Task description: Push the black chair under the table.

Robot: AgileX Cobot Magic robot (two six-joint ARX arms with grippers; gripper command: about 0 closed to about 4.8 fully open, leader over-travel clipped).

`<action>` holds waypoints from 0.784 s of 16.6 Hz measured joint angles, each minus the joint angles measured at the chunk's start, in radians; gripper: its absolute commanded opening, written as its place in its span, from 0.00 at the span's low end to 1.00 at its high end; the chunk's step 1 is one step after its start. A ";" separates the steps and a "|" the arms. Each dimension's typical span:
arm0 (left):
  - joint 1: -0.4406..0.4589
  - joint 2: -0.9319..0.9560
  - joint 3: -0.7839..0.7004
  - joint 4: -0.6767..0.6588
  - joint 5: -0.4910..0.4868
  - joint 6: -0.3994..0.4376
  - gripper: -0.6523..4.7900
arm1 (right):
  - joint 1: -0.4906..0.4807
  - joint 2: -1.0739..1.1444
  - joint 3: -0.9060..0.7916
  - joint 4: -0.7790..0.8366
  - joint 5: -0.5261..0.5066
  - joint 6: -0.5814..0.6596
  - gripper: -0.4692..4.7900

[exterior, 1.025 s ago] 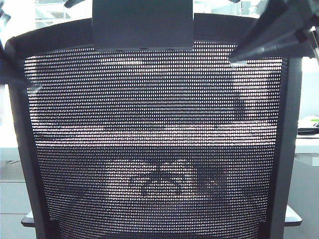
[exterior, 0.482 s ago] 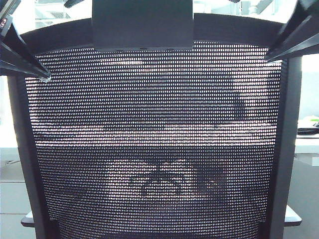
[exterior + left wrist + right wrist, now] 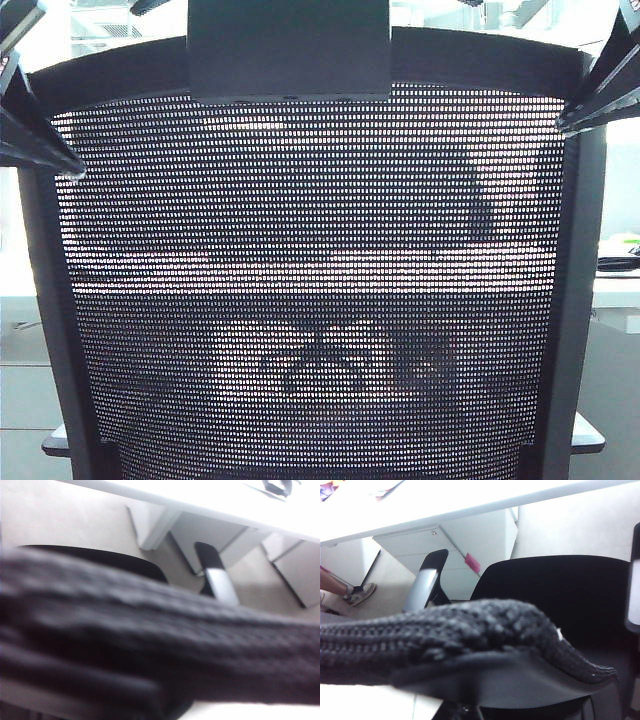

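The black chair (image 3: 310,300) fills the exterior view: mesh back, black frame and a solid neck bracket (image 3: 288,50) at the top. My left gripper (image 3: 45,150) rests at the back's upper left corner and my right gripper (image 3: 595,105) at its upper right corner. Both show only as dark bars, so I cannot tell how their jaws stand. Each wrist view looks over the back's mesh top edge (image 3: 150,630) (image 3: 450,625), which hides the jaws. Beyond it lie the seat (image 3: 555,590), an armrest (image 3: 215,572) and the white table (image 3: 210,500) (image 3: 445,500).
A white drawer unit (image 3: 470,545) with a pink tag stands under the table beyond the chair. A person's shoe (image 3: 357,594) rests on the floor to one side. Dark items (image 3: 618,263) lie on the white tabletop at the right of the exterior view.
The right gripper has slid outward from over the mesh to the back's upper right corner. The left gripper has settled at the upper left corner.
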 measured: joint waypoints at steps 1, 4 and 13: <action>0.000 0.000 0.000 0.000 -0.006 0.001 0.11 | 0.000 0.000 0.000 0.011 0.004 0.000 0.08; 0.000 0.000 0.000 0.001 -0.011 0.010 0.11 | 0.000 0.000 0.000 0.047 0.010 0.000 0.08; -0.002 -0.001 -0.002 0.071 -0.063 0.010 0.11 | 0.003 0.000 0.000 0.051 -0.002 0.000 0.08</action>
